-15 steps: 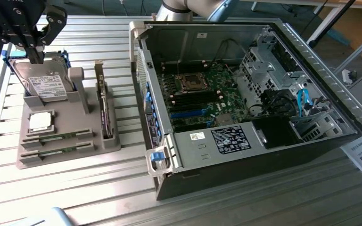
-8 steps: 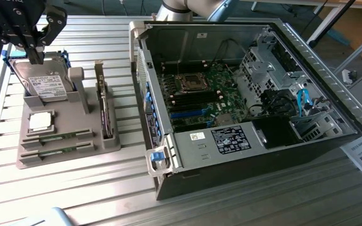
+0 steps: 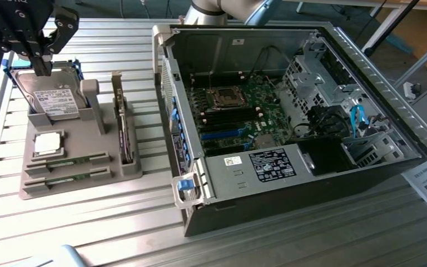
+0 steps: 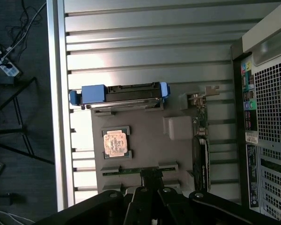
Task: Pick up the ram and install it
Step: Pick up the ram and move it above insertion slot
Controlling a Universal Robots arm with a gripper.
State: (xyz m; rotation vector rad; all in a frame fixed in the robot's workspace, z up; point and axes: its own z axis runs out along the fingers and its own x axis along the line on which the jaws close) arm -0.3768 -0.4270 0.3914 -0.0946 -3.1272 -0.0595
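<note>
1. Gripper state. In the wrist view I read the gripper (image 4: pixel 152 175) with its fingertips drawn together, no gap visible between them and nothing held. In the exterior view the gripper (image 3: pixel 43 67) hangs above the far end of the parts tray (image 3: pixel 80 186), over the hard drive (image 3: pixel 50 97).

2. Location of the task item. The ram (image 3: pixel 69 162) stands on its long edge in its slot at the near end of the tray, just past the processor chip (image 3: pixel 48 143). A second stick (image 3: pixel 66 178) lies parallel beside it. In the wrist view the ram (image 4: pixel 129 171) runs crosswise, directly in line with the fingertips. Gripper and ram are apart and not touching.

3. Step in hand. I judge this to be the approach to the pickup. The ram is not yet grasped or installed, and the motherboard (image 3: pixel 239 111) sits in the open computer case (image 3: pixel 391 111).

4. Requirement. A grasp calls for parted fingers that straddle the stick's thin edge and stay clear of the second stick.
</note>
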